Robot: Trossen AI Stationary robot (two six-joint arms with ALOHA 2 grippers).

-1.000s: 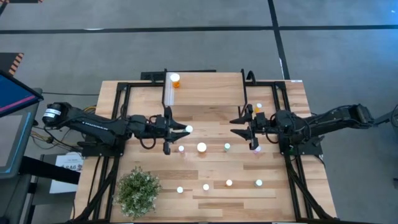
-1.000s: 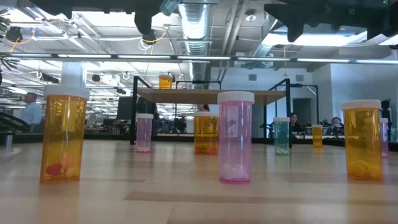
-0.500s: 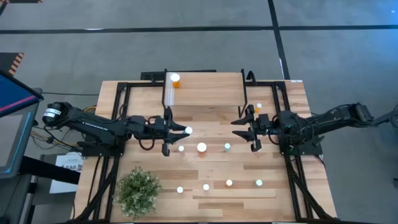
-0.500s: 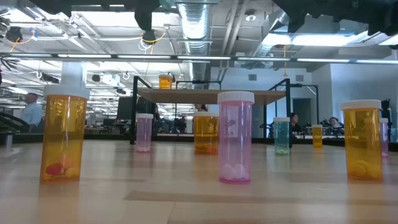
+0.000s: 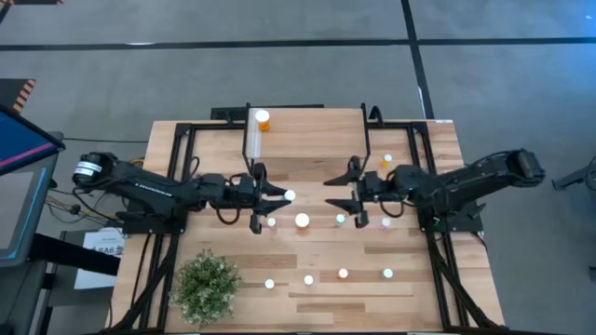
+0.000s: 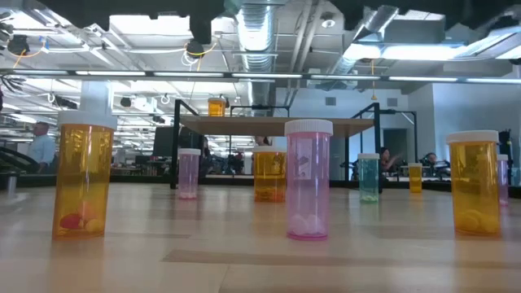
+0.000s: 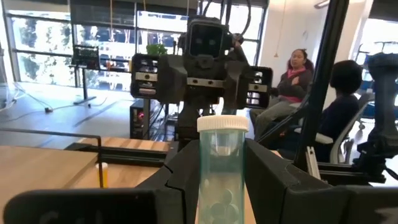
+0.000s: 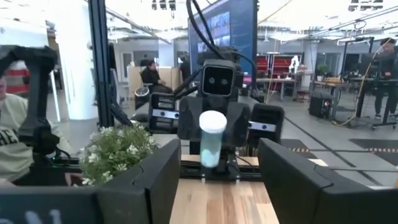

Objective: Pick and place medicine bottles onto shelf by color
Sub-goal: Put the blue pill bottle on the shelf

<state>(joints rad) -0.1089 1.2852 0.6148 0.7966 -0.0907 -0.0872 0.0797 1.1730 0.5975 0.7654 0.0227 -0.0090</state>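
The left gripper [image 5: 282, 197] is gripping a teal bottle [image 7: 221, 168] between its fingers [image 7: 183, 171], holding it upright above the bench [image 5: 317, 177] in front of the shelf [image 5: 307, 133]. The right gripper [image 5: 341, 196] is facing it, fingers [image 8: 155, 174] spread and empty. One orange bottle [image 5: 263, 119] is standing on the shelf. No writing is legible.
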